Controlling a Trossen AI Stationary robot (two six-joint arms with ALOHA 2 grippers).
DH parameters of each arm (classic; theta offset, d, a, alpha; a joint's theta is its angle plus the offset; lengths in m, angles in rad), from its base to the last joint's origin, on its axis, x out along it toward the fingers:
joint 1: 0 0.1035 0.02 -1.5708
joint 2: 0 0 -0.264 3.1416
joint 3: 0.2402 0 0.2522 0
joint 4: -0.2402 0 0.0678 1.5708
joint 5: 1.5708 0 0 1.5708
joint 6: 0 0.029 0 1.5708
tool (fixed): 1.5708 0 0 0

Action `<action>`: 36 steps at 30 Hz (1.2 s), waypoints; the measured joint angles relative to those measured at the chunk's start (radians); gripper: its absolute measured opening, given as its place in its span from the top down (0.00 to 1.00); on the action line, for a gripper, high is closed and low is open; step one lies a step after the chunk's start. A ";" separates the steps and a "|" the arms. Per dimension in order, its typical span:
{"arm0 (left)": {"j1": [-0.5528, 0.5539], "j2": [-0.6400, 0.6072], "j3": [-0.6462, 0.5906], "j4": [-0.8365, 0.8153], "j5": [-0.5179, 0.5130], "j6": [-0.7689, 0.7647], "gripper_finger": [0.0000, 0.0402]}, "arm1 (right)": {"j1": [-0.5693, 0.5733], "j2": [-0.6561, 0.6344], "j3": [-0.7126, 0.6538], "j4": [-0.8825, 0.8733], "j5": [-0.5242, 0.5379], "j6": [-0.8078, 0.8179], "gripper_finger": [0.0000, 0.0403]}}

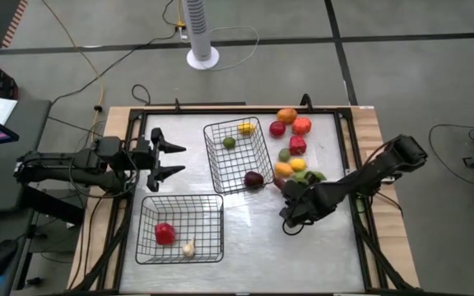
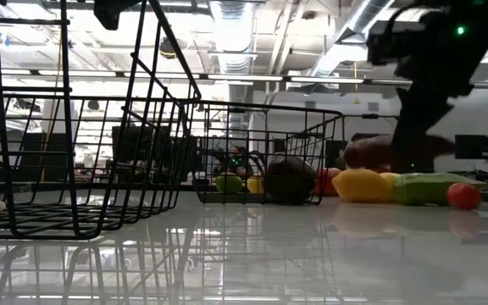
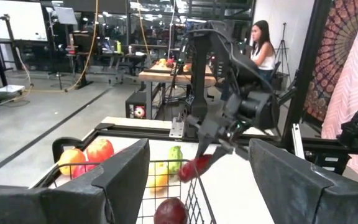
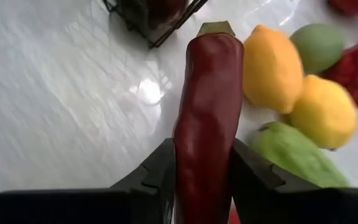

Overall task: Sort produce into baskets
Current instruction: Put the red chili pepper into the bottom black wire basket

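My right gripper (image 1: 290, 193) is shut on a long dark red pepper (image 4: 207, 106), just to the near side of the loose produce pile (image 1: 293, 144) at the table's right. One black wire basket (image 1: 237, 154) at the centre holds a yellow, a green and a dark maroon piece. The other basket (image 1: 181, 228), near left, holds a red piece (image 1: 164, 233) and a white one (image 1: 188, 248). My left gripper (image 1: 175, 159) is open and empty, left of the centre basket. My right gripper pinches the pepper's two long sides (image 4: 188, 168) between its two fingers, at the end away from the green stem tip (image 4: 215, 28). The fingers cross the pepper and slant down from the table's right. The pepper (image 3: 197, 167) sticks out from between the fingers, clear of the table.
Loose on the table by the right gripper lie two yellow pieces (image 4: 272, 65), green pieces (image 4: 291, 155) and red and orange ones (image 1: 301, 126). A raised dark rail (image 1: 348, 140) frames the table. A person (image 3: 263, 46) sits in the room beyond.
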 joint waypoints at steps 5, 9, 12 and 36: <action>0.000 0.000 0.000 0.000 0.000 0.000 0.35 | 0.000 -0.028 0.079 -0.152 0.000 0.064 0.59; 0.000 0.000 0.000 0.000 0.000 0.000 0.35 | 0.000 -0.030 0.151 -0.315 0.039 0.179 0.60; 0.000 0.000 0.000 0.000 0.000 -0.001 0.35 | 0.003 -0.030 0.194 -0.353 0.095 0.214 0.61; 0.000 0.000 0.000 0.006 -0.012 -0.002 0.35 | -0.008 0.200 0.269 1.018 -0.131 -0.748 0.59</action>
